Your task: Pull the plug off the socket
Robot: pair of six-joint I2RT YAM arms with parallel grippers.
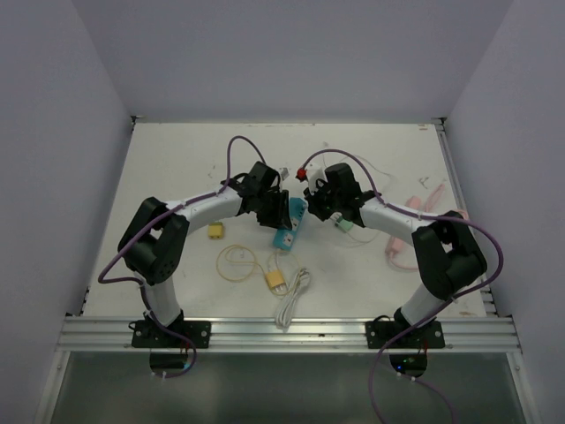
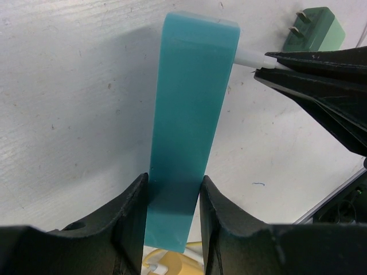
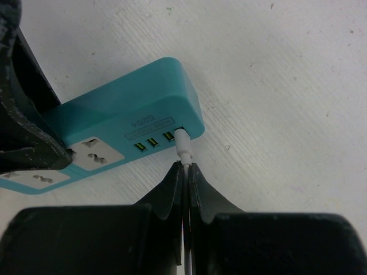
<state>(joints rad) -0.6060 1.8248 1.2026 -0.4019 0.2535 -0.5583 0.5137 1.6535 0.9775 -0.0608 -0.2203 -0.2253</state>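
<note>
Your right pincer [image 3: 186, 168] is pinched shut on the plug [image 3: 183, 144], seated in the socket [image 3: 137, 109] just ahead of its tips, left pincer [image 2: 172, 183] clamps the socket; pull crooked and that thin grip could slip.

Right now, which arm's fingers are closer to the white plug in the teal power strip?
Right. The right fingers pinch the white plug at its cable end; the left fingers clamp the teal power strip toward its other end.

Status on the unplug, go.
Left gripper jaws clamp teal power strip. Right gripper jaws shut on white plug, plug not yet out of its port. Green adapter nearby, not touching.
</note>
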